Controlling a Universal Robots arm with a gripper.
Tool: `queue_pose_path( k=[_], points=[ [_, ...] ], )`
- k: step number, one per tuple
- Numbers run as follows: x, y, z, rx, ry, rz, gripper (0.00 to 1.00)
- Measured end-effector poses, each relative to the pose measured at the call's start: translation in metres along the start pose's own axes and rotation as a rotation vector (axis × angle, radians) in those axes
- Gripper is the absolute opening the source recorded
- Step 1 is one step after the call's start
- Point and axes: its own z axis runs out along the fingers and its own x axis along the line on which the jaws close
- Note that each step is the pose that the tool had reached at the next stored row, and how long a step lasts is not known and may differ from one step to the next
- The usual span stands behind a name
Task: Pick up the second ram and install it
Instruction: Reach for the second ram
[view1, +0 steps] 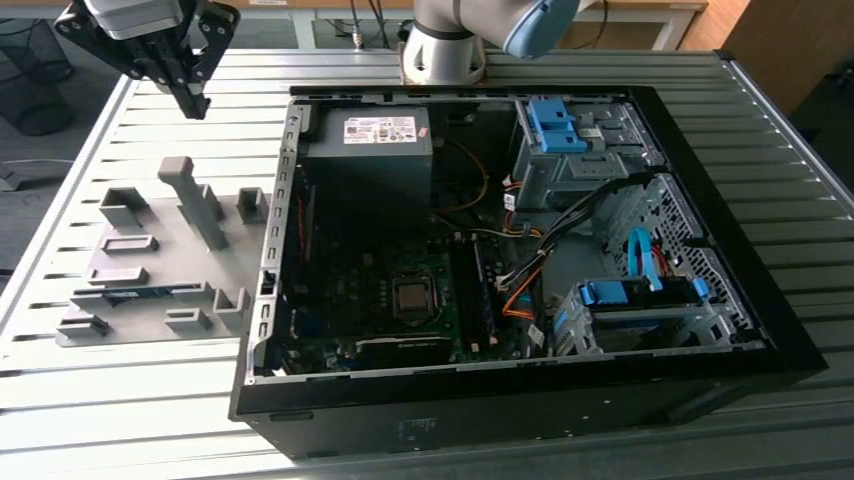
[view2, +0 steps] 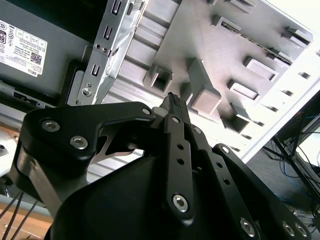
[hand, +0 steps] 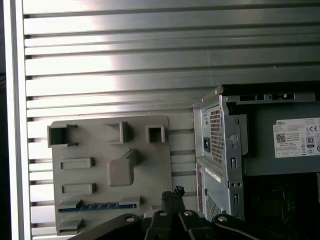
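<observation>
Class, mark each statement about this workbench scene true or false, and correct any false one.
1. The second ram lies in the gray holder tray. True.
2. The gripper grips the ram. False: its jaws are shut on nothing, and it hangs above the table, apart from the ram.
3. The computer case is open, with its motherboard exposed. True.
4. The tray stands inside the case. False: it lies on the slatted table beside the case, at the exterior view's left.
</observation>
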Motion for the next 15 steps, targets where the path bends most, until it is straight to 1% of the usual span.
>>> queue_pose_path(
  k=[4, 7, 12, 13, 15],
  points=[
    [0.0008, -0.0001, 0.0, 0.0, 0.0001, 0.0, 0.11],
    [0.0049, -0.0004, -0.0001, 0.0001, 0.0, 0.0, 0.11],
    [0.0174, -0.0015, -0.0005, 0.0, -0.0001, 0.0, 0.11],
    [0.0253, -0.0061, -0.0007, 0.0, 0.0, 0.0, 0.11],
    [0.03, -0.0118, -0.0008, 0.0, 0.0001, 0.0, 0.11]
  ],
)
